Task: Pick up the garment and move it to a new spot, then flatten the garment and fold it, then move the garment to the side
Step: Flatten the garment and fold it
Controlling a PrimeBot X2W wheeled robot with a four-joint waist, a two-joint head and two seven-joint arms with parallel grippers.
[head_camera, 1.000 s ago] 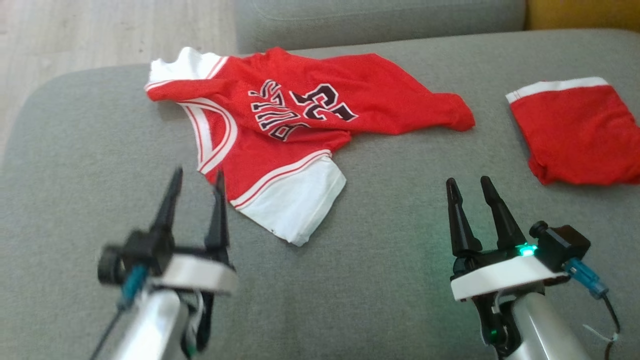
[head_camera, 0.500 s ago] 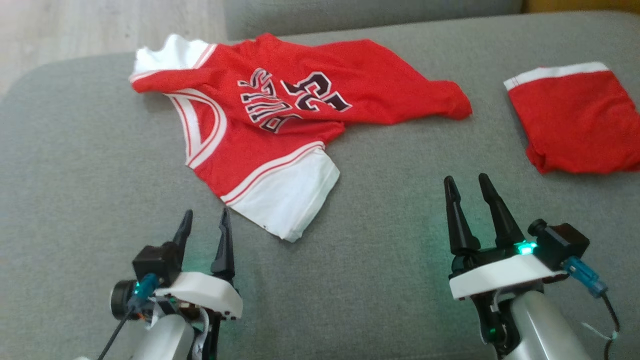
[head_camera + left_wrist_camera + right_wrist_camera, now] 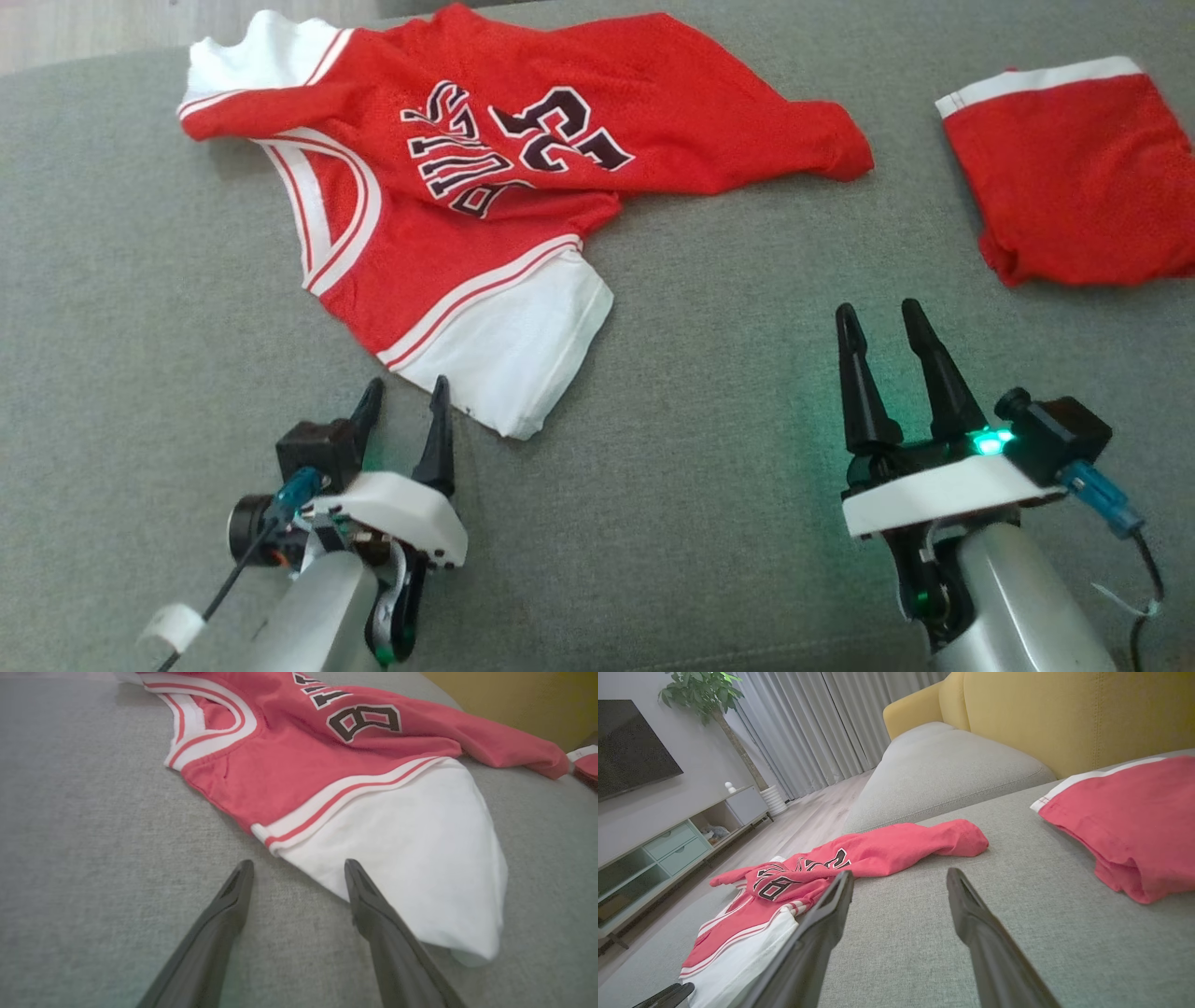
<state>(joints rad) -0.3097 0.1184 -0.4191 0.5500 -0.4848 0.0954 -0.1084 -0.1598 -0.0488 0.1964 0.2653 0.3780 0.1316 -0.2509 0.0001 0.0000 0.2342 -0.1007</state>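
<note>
**Jersey.** The jersey [image 3: 504, 233] lies crumpled on the far left part of the sofa [image 3: 700, 420], print side up. One red end trails out to the right. Its white band [image 3: 509, 355] points toward the near edge.

**Handling (judged).** The fabric is thin, light and limp, with no stiffness. It will sag and bunch when lifted, and a single layer may slip from a pinch. Take hold at the white band or at the trimmed armhole [image 3: 327, 224], where the doubled edges give a firmer bite. Two holds well apart would help it hang flat.

**Tools.** The left tool [image 3: 406, 385] sits low, fingers spread and holding nothing, just beside the white band. Whether it touches the band cannot be told. The right tool [image 3: 878, 310] is also spread and holds nothing, over bare sofa between the jersey and the shorts [image 3: 1074, 177] at far right.

**Containers.** The cabinet [image 3: 668, 844] across the room has open compartments. One holds small items, too blurred to identify.
</note>
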